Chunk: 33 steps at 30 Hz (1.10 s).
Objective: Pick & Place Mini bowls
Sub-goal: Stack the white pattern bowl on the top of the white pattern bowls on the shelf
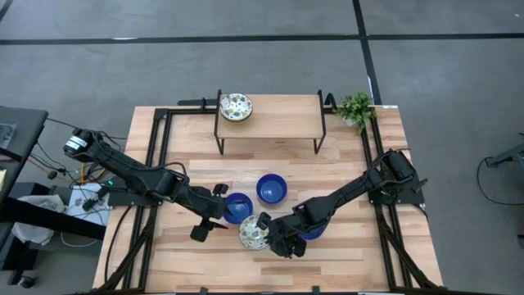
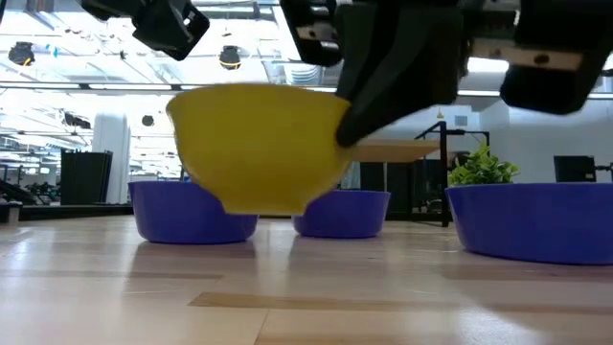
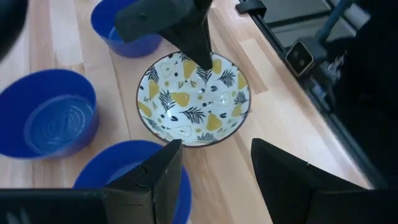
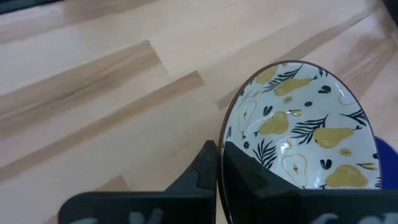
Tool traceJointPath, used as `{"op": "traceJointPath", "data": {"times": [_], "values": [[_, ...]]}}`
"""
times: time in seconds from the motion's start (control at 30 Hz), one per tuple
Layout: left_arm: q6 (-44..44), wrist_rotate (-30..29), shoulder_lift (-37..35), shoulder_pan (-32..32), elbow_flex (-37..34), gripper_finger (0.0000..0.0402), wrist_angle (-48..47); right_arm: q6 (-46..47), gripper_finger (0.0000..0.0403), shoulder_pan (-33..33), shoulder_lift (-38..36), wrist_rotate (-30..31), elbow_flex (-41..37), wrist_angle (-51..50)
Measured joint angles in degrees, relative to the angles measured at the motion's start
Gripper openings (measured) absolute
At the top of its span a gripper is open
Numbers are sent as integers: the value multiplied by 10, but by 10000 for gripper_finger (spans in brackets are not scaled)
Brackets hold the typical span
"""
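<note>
A patterned mini bowl is gripped by the right gripper, lifted just clear of the tabletop.

The wooden tabletop [image 1: 344,176] is seen from above, with a small raised shelf [image 1: 278,115] at 12 o'clock, where a second patterned bowl [image 1: 236,106] rests. Near 6 o'clock the patterned bowl [image 1: 254,232] is pinched at its rim by the closed jaws of the right gripper [image 1: 268,230], tilted and raised. The left gripper [image 1: 210,223], jaws open and empty, is held just beside it at 9 o'clock, over one blue bowl [image 1: 237,207]. Another blue bowl [image 1: 272,188] sits toward centre; a third [image 1: 313,233] is partly hidden under the right arm.
</note>
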Motion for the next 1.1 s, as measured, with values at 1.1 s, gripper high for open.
{"op": "traceJointPath", "data": {"times": [1.1], "values": [[294,-59,72,-25,0,191,30,-10,1,-26,0,-33,92,-47]]}}
